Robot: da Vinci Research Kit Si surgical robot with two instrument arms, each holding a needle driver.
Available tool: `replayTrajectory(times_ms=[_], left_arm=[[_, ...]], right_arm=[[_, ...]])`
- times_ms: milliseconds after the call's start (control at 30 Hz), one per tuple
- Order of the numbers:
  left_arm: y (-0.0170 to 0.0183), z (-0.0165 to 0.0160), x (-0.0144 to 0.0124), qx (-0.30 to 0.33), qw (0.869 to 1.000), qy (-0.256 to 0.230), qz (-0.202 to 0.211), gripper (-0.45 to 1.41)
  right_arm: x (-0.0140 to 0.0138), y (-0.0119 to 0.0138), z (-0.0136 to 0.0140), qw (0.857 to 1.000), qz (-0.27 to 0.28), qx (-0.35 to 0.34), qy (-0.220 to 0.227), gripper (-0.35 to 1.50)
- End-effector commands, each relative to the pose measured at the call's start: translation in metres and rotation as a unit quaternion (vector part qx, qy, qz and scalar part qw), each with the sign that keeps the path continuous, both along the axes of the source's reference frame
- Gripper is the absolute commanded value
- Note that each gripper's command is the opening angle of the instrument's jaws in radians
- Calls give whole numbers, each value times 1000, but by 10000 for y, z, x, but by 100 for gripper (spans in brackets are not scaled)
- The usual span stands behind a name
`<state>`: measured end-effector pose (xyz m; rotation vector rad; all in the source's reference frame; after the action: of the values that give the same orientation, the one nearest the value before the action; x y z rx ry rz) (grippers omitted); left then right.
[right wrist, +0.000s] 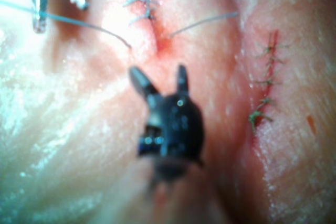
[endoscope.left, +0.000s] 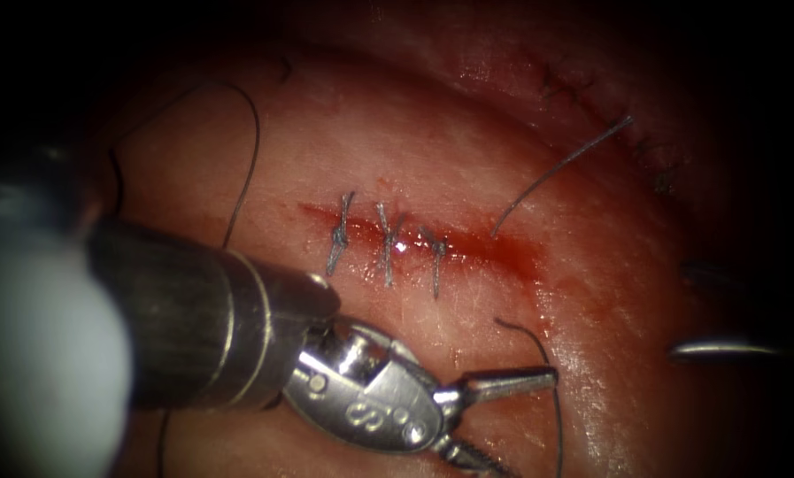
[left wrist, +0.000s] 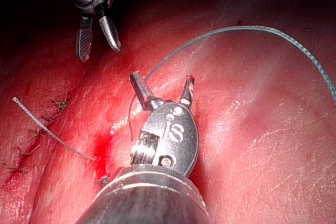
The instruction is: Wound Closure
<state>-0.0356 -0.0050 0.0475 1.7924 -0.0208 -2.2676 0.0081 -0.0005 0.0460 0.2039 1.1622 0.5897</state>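
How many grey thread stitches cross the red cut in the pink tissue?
3, side by side on the cut's left part: left stitch, middle stitch, right stitch. The cut's right part is unstitched. Both tools, left and right, are open, holding nothing.

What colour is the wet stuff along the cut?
Red. The fluid along the cut shows best in the endoscope view.

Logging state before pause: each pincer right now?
Left pincer: open, holding nothing; thread passes by one jaw.
Right pincer: open, holding nothing.
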Motion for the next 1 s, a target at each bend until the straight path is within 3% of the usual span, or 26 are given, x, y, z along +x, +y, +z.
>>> replayTrajectory(times_ms=[33, 400, 467, 500, 700, 800, 933, 1000], left_arm=[[-6, 6, -4, 3, 1000, 0, -1, 46], [-6, 9, -27, -1, 1000, -3, -7, 39], [-7, 9, -25, -1, 1000, -6, -6, -36], [-7, 9, -24, -1, 1000, -7, -5, -45], [6, 8, -12, 17, 999, -33, -28, -45], [17, 17, 0, 33, 998, -43, -30, -45], [22, 26, 12, 62, 995, -67, -27, -45], [28, 35, 21, 81, 992, -93, -21, -45]], right_arm=[[7, -4, 7, 1000, -1, 1, 2, 120], [9, -14, 12, 1000, -1, -4, 4, 118], [10, -15, 14, 1000, 0, -5, 3, 118], [10, -16, 14, 1000, 0, -6, 3, 118], [15, -23, 13, 1000, -7, -6, 10, 120], [26, -26, 6, 997, -46, -67, 13, 123], [47, -26, 2, 986, -90, -136, 26, 108], [76, -22, 4, 977, -114, -177, 36, 94]])
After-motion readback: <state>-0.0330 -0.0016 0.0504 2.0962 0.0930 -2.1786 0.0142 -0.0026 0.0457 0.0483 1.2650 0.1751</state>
